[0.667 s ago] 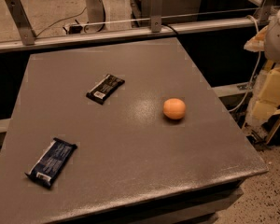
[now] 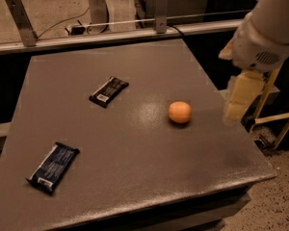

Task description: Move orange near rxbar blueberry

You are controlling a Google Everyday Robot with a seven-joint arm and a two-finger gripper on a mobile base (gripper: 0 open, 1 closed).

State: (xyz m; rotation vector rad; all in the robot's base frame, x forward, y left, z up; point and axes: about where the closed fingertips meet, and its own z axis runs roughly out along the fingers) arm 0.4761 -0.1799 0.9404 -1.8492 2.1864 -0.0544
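The orange (image 2: 179, 112) sits on the grey table (image 2: 135, 177), right of centre. The rxbar blueberry (image 2: 53, 167), in a dark navy wrapper with a small white label at its near end, lies flat near the front left corner. My gripper (image 2: 237, 105) hangs from the white arm (image 2: 262, 37) at the table's right edge, just right of the orange and a little above the tabletop. It holds nothing that I can see.
A black-wrapped bar (image 2: 108, 91) lies left of centre, farther back than the orange. A metal rail with two upright posts (image 2: 160, 4) runs along the table's far edge. The floor drops away past the right and front edges.
The arm and gripper have moved left, from beyond the table's right side to its right edge, closer to the orange. The orange and both bars have not moved.
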